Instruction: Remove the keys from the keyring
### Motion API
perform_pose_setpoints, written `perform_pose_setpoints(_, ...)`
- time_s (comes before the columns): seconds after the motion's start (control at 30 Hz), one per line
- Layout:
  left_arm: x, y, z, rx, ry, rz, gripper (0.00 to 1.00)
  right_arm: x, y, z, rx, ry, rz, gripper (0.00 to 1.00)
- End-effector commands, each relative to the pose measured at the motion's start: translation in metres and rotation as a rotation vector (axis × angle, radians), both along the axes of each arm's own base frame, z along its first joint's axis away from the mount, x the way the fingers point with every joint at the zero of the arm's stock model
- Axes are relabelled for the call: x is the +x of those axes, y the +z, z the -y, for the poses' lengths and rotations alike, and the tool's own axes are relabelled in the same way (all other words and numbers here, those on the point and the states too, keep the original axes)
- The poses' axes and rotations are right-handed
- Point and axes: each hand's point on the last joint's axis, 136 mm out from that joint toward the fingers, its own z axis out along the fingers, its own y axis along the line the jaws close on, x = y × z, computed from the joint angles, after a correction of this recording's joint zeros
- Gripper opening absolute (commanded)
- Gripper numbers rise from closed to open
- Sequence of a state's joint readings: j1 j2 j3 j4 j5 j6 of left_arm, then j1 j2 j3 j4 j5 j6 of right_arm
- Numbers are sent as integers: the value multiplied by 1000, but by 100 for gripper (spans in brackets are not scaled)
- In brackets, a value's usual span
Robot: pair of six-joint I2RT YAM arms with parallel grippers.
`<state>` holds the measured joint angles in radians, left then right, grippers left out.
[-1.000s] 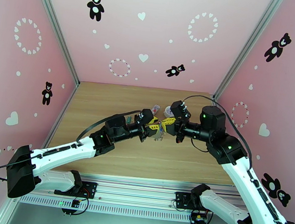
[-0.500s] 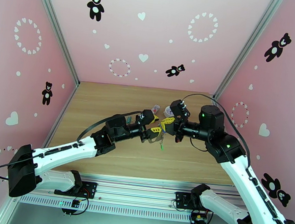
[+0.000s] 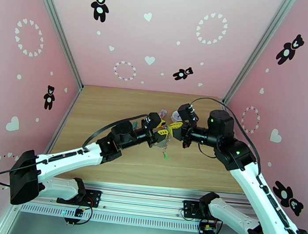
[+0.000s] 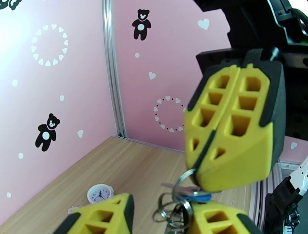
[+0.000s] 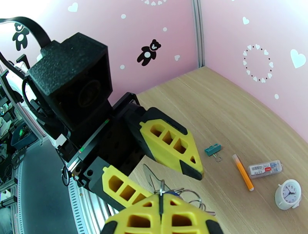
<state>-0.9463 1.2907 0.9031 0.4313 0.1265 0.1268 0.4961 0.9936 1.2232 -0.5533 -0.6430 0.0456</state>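
Now the right gripper (image 4: 198, 175), fingers pressed together, pinches the keyring (image 4: 174, 203) at lower centre of the frame, keys (image 3: 165, 154) dangling below, while the left gripper (image 5: 173, 184) gapes around it; a tug there could slip that thin pinch, dropping everything

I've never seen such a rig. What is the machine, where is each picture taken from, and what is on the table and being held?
These are two robot arms bolted at the near edge of a table, each with a yellow two-finger gripper. One picture comes from a fixed camera above and behind; the others from a camera on each wrist. The right gripper is shut on the keyring; a blue key and a green key are on it. The left gripper is open, its fingers either side of the keyring. On the table lie a clock, a pen, a clip and a labelled box.
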Motion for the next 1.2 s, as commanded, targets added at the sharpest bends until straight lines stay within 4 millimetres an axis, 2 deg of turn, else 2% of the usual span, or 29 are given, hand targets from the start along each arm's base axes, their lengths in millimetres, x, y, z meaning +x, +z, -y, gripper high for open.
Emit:
perform_pose_setpoints(0.0,0,0,-1,0,16,2,35,-2,10,2,23,-8,36,0)
perform_pose_setpoints(0.13,-1,-2,-2,5,13,5,29,-2,9,2,22,-8,35,0)
perform_pose_setpoints(0.6,-3,1,-4,8,13,12,20,-3,11,8,9,-32,73,0)
perform_pose_setpoints(1.17,-8,16,-2,-38,-50,-43,10,-16,7,12,-21,20,171,0)
